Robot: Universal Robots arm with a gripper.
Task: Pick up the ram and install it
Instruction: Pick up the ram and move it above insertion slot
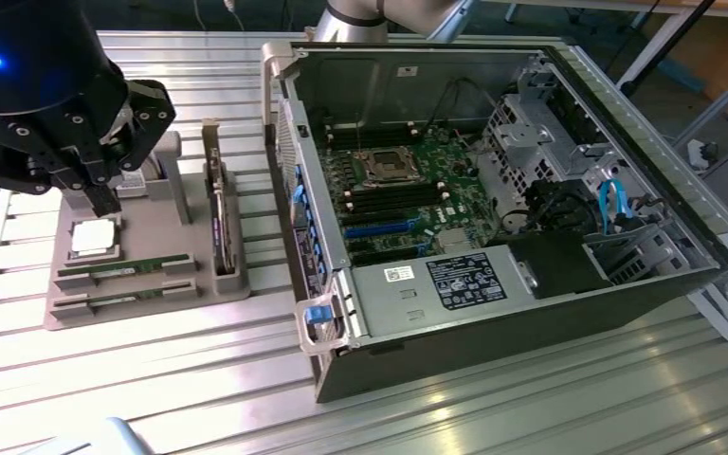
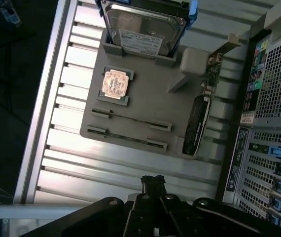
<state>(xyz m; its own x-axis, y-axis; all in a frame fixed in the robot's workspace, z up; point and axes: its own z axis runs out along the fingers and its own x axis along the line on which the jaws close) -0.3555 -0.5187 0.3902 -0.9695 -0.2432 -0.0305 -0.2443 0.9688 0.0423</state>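
Exterior view: end effector (image 1: 102,207) clenched, ram (image 1: 126,267) not yet taken

The end effector was seen clenched on nothing, above the processor (image 1: 95,237). The ram was stood on edge in the grey holder (image 1: 149,223), its twin (image 1: 124,298) just beside. It was judged light, stiff and fragile, best pinched across its faces at the top edge, mid-length. Room was narrowed by the expansion card (image 1: 221,227) and the case wall (image 1: 291,142); bare table (image 1: 149,379) was seen around the holder.
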